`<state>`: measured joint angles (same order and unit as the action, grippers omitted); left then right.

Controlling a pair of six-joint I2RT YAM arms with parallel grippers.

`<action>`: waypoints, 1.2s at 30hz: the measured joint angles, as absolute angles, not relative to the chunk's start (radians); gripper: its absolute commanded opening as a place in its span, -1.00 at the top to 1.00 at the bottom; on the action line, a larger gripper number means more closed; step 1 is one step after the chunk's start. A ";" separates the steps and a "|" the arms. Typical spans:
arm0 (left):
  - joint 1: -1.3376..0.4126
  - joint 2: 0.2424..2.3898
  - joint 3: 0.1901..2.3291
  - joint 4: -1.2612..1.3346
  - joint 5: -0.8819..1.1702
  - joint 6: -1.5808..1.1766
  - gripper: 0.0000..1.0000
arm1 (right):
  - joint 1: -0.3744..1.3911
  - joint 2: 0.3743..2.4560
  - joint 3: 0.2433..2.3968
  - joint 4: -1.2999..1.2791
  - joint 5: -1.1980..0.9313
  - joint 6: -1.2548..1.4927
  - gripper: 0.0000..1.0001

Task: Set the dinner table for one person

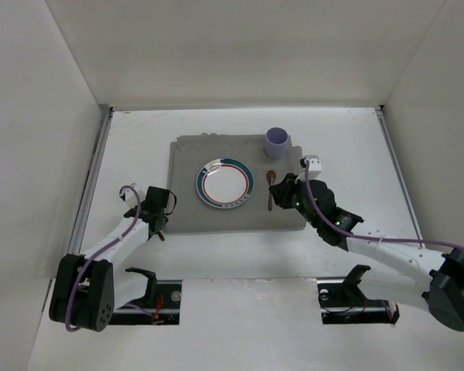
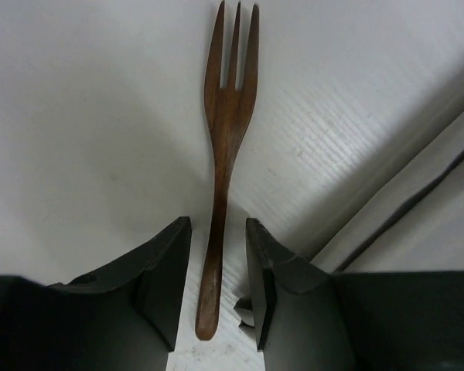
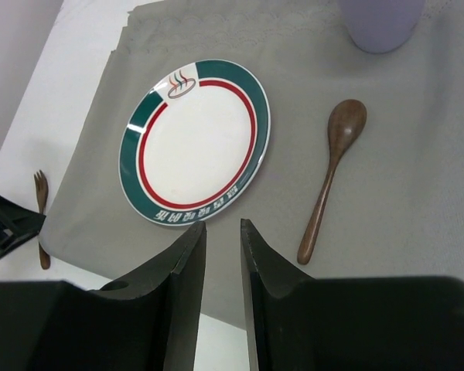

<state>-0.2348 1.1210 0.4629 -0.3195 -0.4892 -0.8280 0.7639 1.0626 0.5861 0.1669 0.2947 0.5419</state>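
Observation:
The white dinner table (image 1: 356, 154) carries a grey placemat (image 1: 187, 212). On the placemat lie a plate with a green and red rim (image 1: 225, 185), a wooden spoon (image 1: 271, 189) to its right and a purple cup (image 1: 277, 141) at the back right. A wooden fork (image 2: 226, 131) lies on the bare table left of the placemat. My left gripper (image 2: 217, 224) is open and low over it, its jaws on either side of the handle without touching. My right gripper (image 3: 222, 226) is open with a narrow gap, empty, above the right part of the placemat, by the spoon (image 3: 329, 176).
White walls enclose the table at the left, back and right. A metal rail (image 1: 93, 185) runs along the left edge, close to my left arm. The fork (image 3: 41, 209) and my left gripper (image 3: 4, 224) also show in the right wrist view.

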 measured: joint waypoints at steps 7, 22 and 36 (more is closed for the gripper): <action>-0.207 1.138 0.452 -0.268 -0.467 -0.827 0.82 | 0.759 1.063 0.586 0.173 0.294 0.544 0.34; -0.271 0.858 0.634 -0.409 -0.484 -0.669 0.90 | 0.724 1.062 0.586 0.173 0.291 0.551 0.32; -0.515 1.398 0.881 -0.228 -0.497 -0.329 0.89 | 0.701 1.089 0.567 0.211 0.305 0.570 0.25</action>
